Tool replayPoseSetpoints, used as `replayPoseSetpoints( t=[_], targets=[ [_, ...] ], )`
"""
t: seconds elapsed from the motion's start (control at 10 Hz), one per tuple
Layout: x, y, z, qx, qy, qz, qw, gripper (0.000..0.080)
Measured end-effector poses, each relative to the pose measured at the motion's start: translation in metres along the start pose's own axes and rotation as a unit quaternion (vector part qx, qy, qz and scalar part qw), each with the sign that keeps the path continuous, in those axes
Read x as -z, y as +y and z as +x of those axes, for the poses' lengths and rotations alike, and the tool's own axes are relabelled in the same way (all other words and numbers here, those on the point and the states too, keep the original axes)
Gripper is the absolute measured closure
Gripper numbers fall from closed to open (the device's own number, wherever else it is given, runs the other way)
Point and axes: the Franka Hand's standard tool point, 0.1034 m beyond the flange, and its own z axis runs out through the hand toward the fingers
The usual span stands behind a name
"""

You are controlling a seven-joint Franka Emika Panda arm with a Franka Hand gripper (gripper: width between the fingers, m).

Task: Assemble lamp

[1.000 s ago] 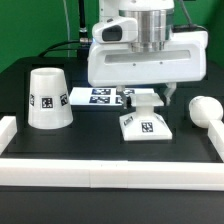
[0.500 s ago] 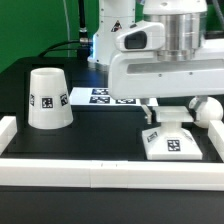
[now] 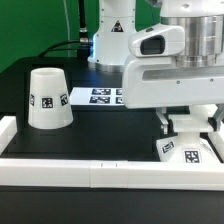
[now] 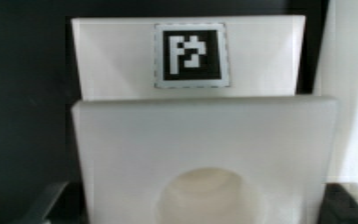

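Black table (image 3: 90, 135), green backdrop (image 3: 30, 30) behind, white rail (image 3: 100, 172) along the front. Base (image 3: 190, 152) sits just beside that rail at the exterior view's right, tag showing, pinched by the claw (image 3: 188, 127) directly above. Shade (image 3: 47, 98) stands well apart at the exterior view's left, near the marker board (image 3: 100, 96). Fingertips mostly hidden under the white housing; wrist view blurred.

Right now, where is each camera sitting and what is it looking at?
Exterior view: off the arm, looking across the table at the shade, marker board and base; the arm and gripper show over the base.
Wrist view: on the wrist, looking close at the base and its tag; the gripper is not clearly seen.
Both share the base and tag.
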Motion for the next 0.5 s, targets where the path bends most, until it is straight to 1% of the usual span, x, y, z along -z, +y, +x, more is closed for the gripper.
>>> replayPoseSetpoints(
  t=[0.2, 0.4, 0.5],
  targets=[
    [-0.0004, -0.0035, 0.0071, 0.002, 0.005, 0.001, 1.0, 0.0266],
    [-0.0004, -0.0034, 0.0072, 0.002, 0.005, 0.001, 1.0, 0.0265],
    [-0.0005, -0.0035, 0.0071, 0.003, 0.005, 0.001, 1.0, 0.0198]
  ],
)
